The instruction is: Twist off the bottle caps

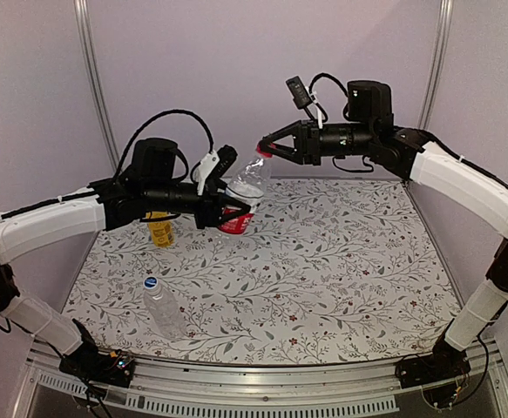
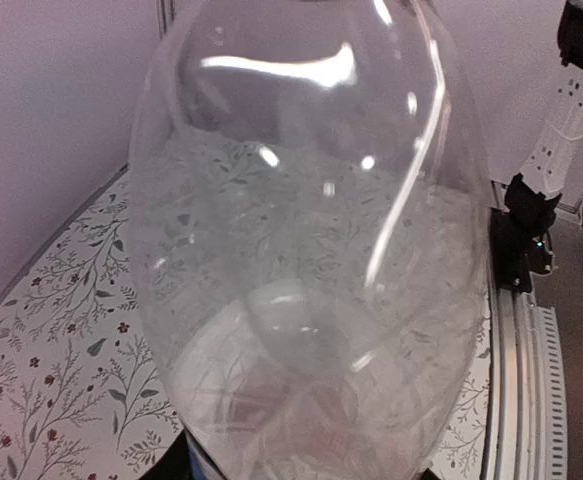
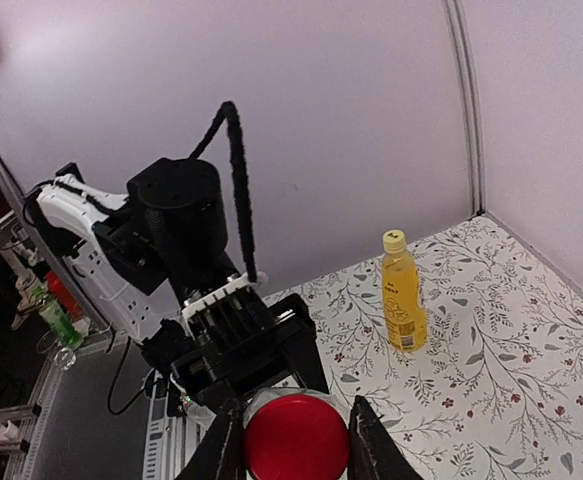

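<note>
My left gripper (image 1: 234,211) is shut on the clear bottle with the red label (image 1: 241,198) and holds it tilted above the table; the bottle's clear body (image 2: 311,250) fills the left wrist view and hides the fingers. My right gripper (image 1: 263,149) is shut on its red cap (image 1: 263,151), which shows between the fingers in the right wrist view (image 3: 296,438). The bottle with yellow liquid and a yellow cap (image 3: 402,290) stands at the back left (image 1: 159,229). The clear unlabelled bottle (image 1: 163,306) with a blue cap (image 1: 150,283) stands at the front left.
The floral table cover (image 1: 341,261) spans the workspace, with purple walls behind and at the sides. A metal rail (image 1: 262,396) runs along the near edge.
</note>
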Motion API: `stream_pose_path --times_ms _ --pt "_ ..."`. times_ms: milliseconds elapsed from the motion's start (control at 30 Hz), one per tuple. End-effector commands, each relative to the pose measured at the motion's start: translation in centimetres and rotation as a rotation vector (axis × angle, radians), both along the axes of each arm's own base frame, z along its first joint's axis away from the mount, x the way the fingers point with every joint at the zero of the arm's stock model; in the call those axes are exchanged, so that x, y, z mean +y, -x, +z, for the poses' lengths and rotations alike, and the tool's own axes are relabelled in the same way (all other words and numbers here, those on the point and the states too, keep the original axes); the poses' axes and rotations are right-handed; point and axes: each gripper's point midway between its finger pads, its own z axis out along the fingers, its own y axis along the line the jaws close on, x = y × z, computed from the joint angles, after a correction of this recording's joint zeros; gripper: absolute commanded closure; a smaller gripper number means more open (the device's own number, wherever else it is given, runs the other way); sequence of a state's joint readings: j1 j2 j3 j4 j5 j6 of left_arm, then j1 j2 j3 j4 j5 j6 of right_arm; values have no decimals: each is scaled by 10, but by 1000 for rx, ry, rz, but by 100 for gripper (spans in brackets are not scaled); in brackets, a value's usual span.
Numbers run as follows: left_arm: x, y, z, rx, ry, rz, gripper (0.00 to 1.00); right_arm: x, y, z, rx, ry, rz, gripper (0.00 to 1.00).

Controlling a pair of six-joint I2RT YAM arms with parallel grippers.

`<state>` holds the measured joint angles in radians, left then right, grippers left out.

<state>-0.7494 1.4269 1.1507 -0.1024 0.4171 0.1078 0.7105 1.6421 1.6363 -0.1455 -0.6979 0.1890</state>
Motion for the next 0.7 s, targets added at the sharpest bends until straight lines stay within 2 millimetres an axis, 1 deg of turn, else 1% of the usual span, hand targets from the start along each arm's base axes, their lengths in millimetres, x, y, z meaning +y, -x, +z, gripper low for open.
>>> stream_pose_path --times_ms 0,33,67,100,133,167,233,300,400,467,567,600,667 --pt "-16 99 42 90 194 -543 62 8 59 1 -214 15 385 93" --pt "-15 103 43 103 201 -569 62 7 63 -4 -195 31 421 93" --pt "-14 110 44 123 212 -612 63 7 67 2 -212 30 458 93" --pt "-13 113 45 133 218 -636 63 7 71 2 -213 36 486 93" --pt "-12 115 45 143 222 -651 64 8 70 -3 -217 47 506 93" --pt "-12 115 45 148 224 -654 64 8 71 -3 -219 52 518 90" --pt "-12 112 43 149 221 -639 64 10 66 -8 -225 74 512 84" --pt "-12 105 39 140 211 -602 64 9 62 -11 -225 86 495 71" --pt "-13 88 34 125 192 -515 64 5 57 -5 -237 99 449 44" --pt "-13 74 31 110 177 -440 63 1 57 6 -248 93 413 29" --pt "-13 48 25 86 151 -294 64 -1 53 19 -260 73 348 5" --pt "-12 40 24 77 144 -244 63 -4 51 27 -250 63 307 1" --pt "-9 25 25 58 142 -159 62 -7 41 39 -249 49 215 1"
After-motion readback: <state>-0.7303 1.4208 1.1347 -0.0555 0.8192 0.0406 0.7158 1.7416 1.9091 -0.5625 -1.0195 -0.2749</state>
